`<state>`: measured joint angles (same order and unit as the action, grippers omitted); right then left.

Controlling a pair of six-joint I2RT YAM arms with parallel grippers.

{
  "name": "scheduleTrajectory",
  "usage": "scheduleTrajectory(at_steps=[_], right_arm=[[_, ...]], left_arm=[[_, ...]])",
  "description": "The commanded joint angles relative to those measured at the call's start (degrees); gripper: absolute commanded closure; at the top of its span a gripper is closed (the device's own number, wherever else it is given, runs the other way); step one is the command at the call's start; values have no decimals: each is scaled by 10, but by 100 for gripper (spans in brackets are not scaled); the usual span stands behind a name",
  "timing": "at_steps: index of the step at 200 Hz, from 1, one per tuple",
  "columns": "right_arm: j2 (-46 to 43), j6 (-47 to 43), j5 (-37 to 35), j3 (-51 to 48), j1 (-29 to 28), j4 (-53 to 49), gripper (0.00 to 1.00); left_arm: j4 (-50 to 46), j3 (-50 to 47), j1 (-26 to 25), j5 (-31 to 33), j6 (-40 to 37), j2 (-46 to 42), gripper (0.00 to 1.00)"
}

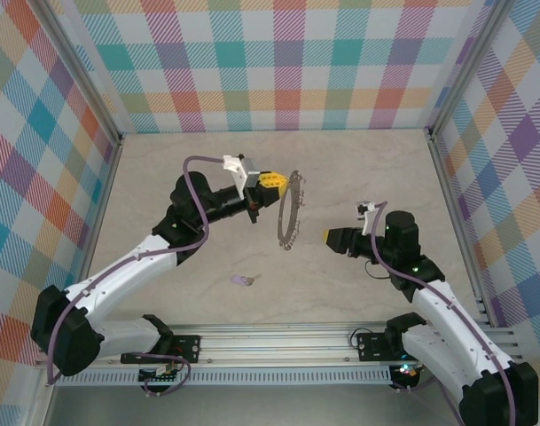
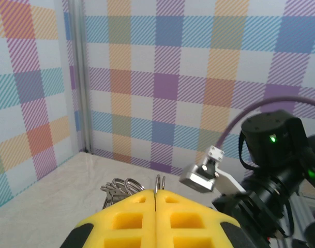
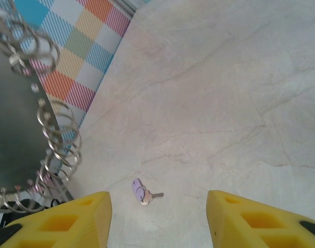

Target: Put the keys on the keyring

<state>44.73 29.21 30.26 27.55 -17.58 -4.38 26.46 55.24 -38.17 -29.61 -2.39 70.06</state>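
Pastel plaid walls [image 1: 287, 62] on three sides, metal corner posts [image 2: 80, 77], pale marble-look tabletop [image 1: 358, 169], aluminium rail [image 1: 278, 337] along near edge, bright even light

I work in a robot test cell, a lab bench rather than a home or shop. My pale marble-patterned tabletop [image 1: 358, 177] is boxed in by pastel plaid backdrop panels [image 1: 278, 62] on silver aluminium frame posts [image 2: 78, 77]. My two white-and-black arms [image 1: 136, 264] are bolted to a slotted aluminium rail [image 1: 278, 342] along the near edge.

Lilac key [image 1: 242, 280] lies flat; loop-fringed grey keyring [image 1: 282, 217] stands upright, seemingly aloft.
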Motion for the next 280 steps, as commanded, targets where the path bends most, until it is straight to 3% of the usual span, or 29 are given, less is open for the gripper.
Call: scheduleTrajectory(at_steps=[1, 42, 102, 143, 200, 280], right_arm=[[8, 10, 39, -25, 1, -12, 50], [35, 12, 45, -47, -35, -23, 54], [78, 28, -47, -45, -145, 0, 59], [162, 48, -132, -3, -247, 27, 63], [386, 36, -236, 163, -384, -1, 65], [603, 18, -355, 388, -467, -142, 66]], left_arm=[[-10, 36, -2, 49, 0, 14, 100], [-21, 37, 0, 156, 21, 34, 100], [-43, -6, 27, 263, 54, 9, 100], [-59, -17, 67, 259, 74, -13, 100], [-96, 4, 115, 241, 79, -19, 100], [-119, 11, 201, 213, 97, -43, 100]])
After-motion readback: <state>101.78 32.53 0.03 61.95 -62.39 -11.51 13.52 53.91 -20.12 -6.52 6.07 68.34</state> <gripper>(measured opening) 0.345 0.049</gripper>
